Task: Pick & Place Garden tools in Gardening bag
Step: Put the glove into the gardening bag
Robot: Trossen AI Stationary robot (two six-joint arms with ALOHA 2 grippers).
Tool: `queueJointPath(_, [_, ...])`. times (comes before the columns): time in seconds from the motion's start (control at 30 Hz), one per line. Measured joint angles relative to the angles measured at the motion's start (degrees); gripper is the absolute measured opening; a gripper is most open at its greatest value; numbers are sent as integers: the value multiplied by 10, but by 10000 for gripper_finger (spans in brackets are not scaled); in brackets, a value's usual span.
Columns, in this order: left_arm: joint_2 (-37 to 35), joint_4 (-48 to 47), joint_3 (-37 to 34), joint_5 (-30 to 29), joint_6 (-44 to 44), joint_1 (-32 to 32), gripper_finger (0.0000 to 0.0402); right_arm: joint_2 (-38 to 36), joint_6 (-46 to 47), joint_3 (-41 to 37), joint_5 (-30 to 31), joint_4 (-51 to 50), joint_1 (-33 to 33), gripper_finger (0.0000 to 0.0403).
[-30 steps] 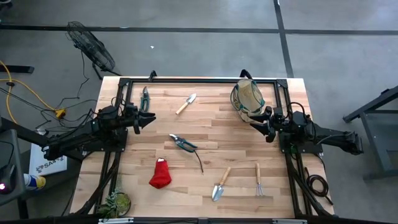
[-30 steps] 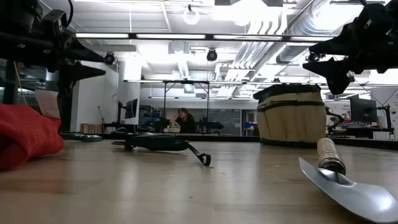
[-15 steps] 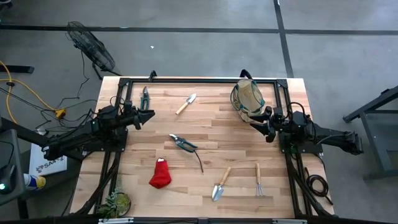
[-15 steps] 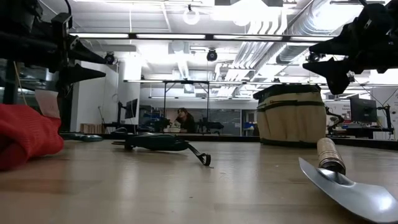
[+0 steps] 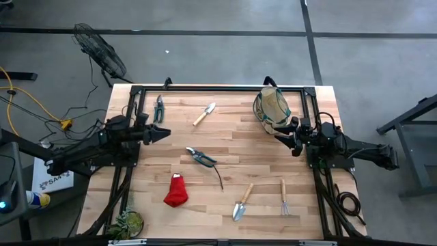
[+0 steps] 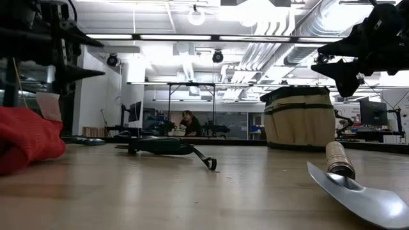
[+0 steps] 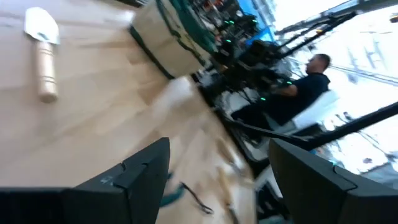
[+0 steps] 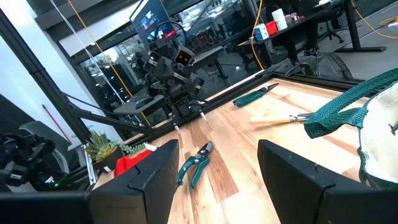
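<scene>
Standing at the table's far right corner, gardening bag (image 5: pixel 272 108); tools lay scattered on the boards. Left gripper (image 5: pixel 166 134) hovered empty, fingers apart; right gripper (image 5: pixel 278 134) likewise, beside the bag.

Two matte black arms of boxy jointed links, each ending in an end effector with two dark, flat, pointed fingers (image 8: pixel 146 177).
</scene>
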Motion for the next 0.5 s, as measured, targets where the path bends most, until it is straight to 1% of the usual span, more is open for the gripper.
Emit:
queueJointPath(0.1, [11, -18, 30, 2, -4, 0, 263, 0, 0, 0, 0, 0, 0, 210])
queueJointPath(0.23, [44, -43, 81, 7, 18, 0, 254, 0, 0, 0, 0, 0, 0, 210])
queueJointPath(0.33, [83, -85, 124, 22, 36, 0, 253, 0, 0, 0, 0, 0, 0, 210])
queueJointPath(0.5, [164, -184, 199, 49, 50, 0, 253, 0, 0, 0, 0, 0, 0, 210])
